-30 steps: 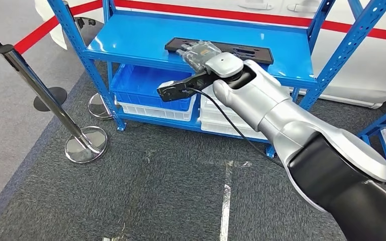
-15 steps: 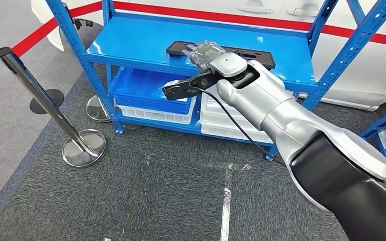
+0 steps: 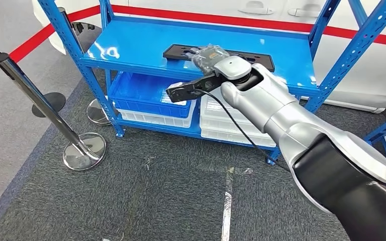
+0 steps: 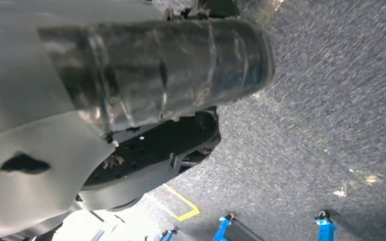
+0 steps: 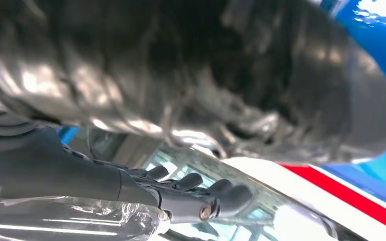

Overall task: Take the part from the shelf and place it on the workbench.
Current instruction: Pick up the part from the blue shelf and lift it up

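- The right hand is over the long flat black part on the blue metal shelf.
- Blue and white plastic bins sit below the hand.
- The chrome stanchion post stands well left of it.

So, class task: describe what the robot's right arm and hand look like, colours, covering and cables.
The right arm has glossy silver shells, with a black section nearest the body. A thin black cable hangs beneath it, running from a black wrist camera bracket. The right hand is dark, wrapped in clear plastic film.

A workshop or demo hall: blue steel shelf, storage bins, barrier posts, grey carpet.
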### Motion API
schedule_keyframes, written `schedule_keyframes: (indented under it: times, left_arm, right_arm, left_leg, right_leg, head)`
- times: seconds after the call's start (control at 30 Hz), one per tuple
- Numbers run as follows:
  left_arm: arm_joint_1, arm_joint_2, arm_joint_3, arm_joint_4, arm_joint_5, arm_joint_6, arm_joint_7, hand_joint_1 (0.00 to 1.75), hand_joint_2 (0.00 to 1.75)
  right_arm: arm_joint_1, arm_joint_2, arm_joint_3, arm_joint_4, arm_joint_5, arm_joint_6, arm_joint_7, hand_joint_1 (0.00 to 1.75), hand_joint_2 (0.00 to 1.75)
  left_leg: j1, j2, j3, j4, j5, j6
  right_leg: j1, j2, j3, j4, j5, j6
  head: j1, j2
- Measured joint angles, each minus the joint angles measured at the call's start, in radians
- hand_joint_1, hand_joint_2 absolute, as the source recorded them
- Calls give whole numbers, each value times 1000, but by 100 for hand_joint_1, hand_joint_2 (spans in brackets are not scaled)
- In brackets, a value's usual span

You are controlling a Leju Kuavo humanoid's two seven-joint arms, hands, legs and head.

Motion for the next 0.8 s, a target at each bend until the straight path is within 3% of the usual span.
schedule_keyframes:
  times: [0.07, 0.17, 0.2, 0.23, 0.3, 0.37, 0.43, 0.5, 0.6, 0.67, 0.73, 0.77, 0.8]
  left_arm:
    - [0, 0, 0, 0, 1, 3, 3, 0, 0]
    - [-5, 0, 0, 0, 2, 4, 5, 0, 0]
    - [-7, 0, 0, 0, 2, 4, 4, 0, 0]
    - [-8, 0, 0, 0, 2, 4, 3, 0, 0]
    - [-8, 0, 0, 0, 2, 4, 1, 0, 0]
    - [-5, 0, 0, 0, 2, 4, 1, 0, 0]
    - [-1, 1, 0, 0, 2, 4, 2, 0, 0]
    - [0, 1, 0, 0, 2, 3, 2, 0, 0]
    - [0, -2, 0, 0, 2, 2, 2, 0, 0]
    - [0, -3, -1, 0, 2, 1, 2, 0, 0]
    - [-1, -2, -1, 0, 2, 2, 3, 0, 0]
    - [-1, -2, -1, 0, 3, 2, 3, 0, 0]
    - [-2, -1, -1, 0, 3, 2, 3, 0, 0]
  right_arm:
    - [-2, -1, 0, 0, 2, 0, -1, 0, 0]
    - [1, 2, 0, 0, 4, 0, -6, 0, 0]
    - [5, 2, 0, 0, 4, 0, -8, 0, 0]
    - [8, 3, 0, 0, 4, 0, -9, 0, 0]
    - [11, 5, 0, 0, 4, 0, -9, 0, 0]
    - [10, 6, 0, -1, 4, 0, -9, 0, 0]
    - [8, 6, 0, -1, 4, 0, -9, 0, 0]
    - [9, 6, 0, -2, 4, 0, -10, 0, 0]
    - [8, 6, 0, -2, 2, 1, -10, 0, 0]
    - [7, 6, 0, -3, 1, 4, -11, 0, 0]
    - [13, 6, 0, -2, 2, 8, -11, 0, 0]
    - [18, 5, 0, -2, 3, 10, -12, 0, 0]
    - [22, 4, 0, -2, 5, 11, -12, 0, 0]
  left_leg:
    - [0, 3, -14, 40, -24, -10]
    - [1, 6, -110, 221, -91, -20]
    - [1, 6, -142, 270, -98, -20]
    - [1, 6, -159, 285, -87, -18]
    - [0, 5, -149, 235, -29, -11]
    - [-3, 5, -101, 118, 39, 1]
    - [-11, 5, -61, 29, 66, 13]
    - [-17, 4, -48, 1, 57, 20]
    - [-7, 3, -35, -18, 55, 28]
    - [-3, 5, -26, -24, 54, 35]
    - [-3, 6, -23, -22, 48, 41]
    - [-3, 5, -21, -20, 44, 42]
    - [-3, 3, -17, -18, 39, 41]
  right_leg:
    - [-5, -1, 12, -6, -4, -12]
    - [-4, -1, 26, -8, -12, -23]
    - [-2, 0, 29, -7, -16, -24]
    - [0, 0, 34, -7, -19, -25]
    - [3, 1, 45, -7, -27, -26]
    - [5, 3, 56, -8, -34, -24]
    - [7, 4, 60, -10, -38, -19]
    - [9, 3, 57, -13, -38, -11]
    - [11, -1, 47, 8, -57, 5]
    - [9, -3, 0, 103, -101, 13]
    - [5, -3, -74, 231, -143, 18]
    - [2, -4, -100, 267, -143, 20]
    - [-1, -5, -108, 266, -123, 22]
  head:
    - [-5, 0]
    - [-14, 0]
    - [-14, 0]
    - [-14, 0]
    - [-14, 0]
    - [-13, 0]
    - [-13, 0]
    - [-13, 0]
    - [-11, 0]
    - [-7, 0]
    - [-5, 0]
    - [-5, 0]
    - [-4, 0]
